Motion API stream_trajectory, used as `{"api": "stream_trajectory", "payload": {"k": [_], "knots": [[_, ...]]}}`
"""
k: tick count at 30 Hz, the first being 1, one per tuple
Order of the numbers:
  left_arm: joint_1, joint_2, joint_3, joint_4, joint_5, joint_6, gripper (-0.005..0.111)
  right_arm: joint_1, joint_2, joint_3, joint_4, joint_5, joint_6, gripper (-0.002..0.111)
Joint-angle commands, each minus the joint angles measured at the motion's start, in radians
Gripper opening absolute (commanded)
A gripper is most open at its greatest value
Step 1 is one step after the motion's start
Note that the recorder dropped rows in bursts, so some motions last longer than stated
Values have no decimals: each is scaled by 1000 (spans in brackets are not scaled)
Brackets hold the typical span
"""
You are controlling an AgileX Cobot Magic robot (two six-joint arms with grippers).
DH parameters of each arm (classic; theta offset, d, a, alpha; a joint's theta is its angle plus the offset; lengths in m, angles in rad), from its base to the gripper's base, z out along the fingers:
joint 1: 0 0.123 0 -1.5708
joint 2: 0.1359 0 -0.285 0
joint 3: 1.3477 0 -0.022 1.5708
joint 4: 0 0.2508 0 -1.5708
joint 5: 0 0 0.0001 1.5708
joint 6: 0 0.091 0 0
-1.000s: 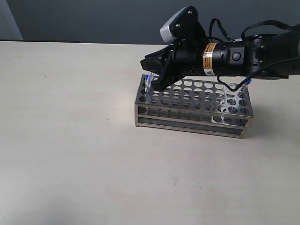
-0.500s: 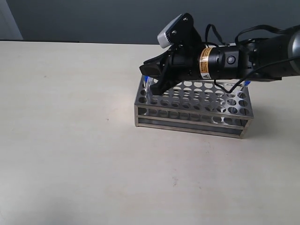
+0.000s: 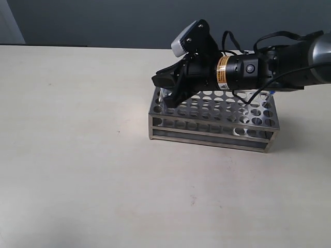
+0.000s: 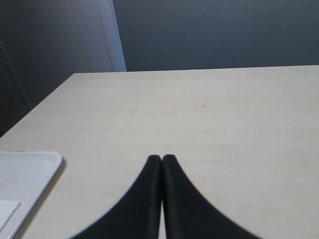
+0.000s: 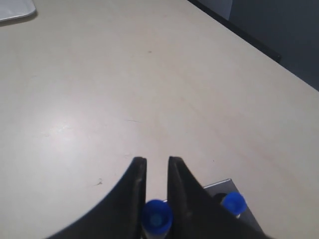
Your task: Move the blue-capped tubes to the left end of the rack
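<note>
While the right arm reaches low across the counter [image 3: 77, 155] from its right edge, its claw [image 3: 165, 94] sits over the left end of the rack [image 3: 207, 135], and from where I stand the black fingers hide most of what they carry. The rack, a long shiny steel piece with rows of round holes in its top plate, stands lengthwise nearer the far edge of the counter than the near one, and right of the middle. The right wrist camera gives the closer look: the claw is clenched around a blue-capped tube [image 5: 157, 217], the bright cap wedged between the two dark fingers [image 5: 132, 199] and touching both. A second blue-capped tube [image 5: 233, 202] stands just beside it, apart from the fingers, at a grey metal corner of the rack. Past the fingertips lies bare pale counter running to its far edge and a dark wall. The left claw [image 4: 162, 158] does not appear in the wide view; its own camera shows its fingers pressed flat together with nothing between them, above open counter. A white tray [image 4: 25, 172] lies on the counter off to one side of it, near a corner of the counter.
</note>
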Motion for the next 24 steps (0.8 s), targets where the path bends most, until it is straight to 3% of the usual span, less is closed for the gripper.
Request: {"api": "stream_trajectory", "payload": {"k": [1,8,16,24], "knots": [[-4,-5,2,6,-8,-5,0,-1,2,-7,-4,-7,-6,0],[-4,-5,2,6,-8,-5,0,-1,2,-7,-4,-5,2,1],[-4,-5,2,6,-8,-5,0,-1,2,-7,-43,-4,15,24],[-4,-5,2,6,-8,-5,0,-1,2,-7,-43,-10,15,25]]}}
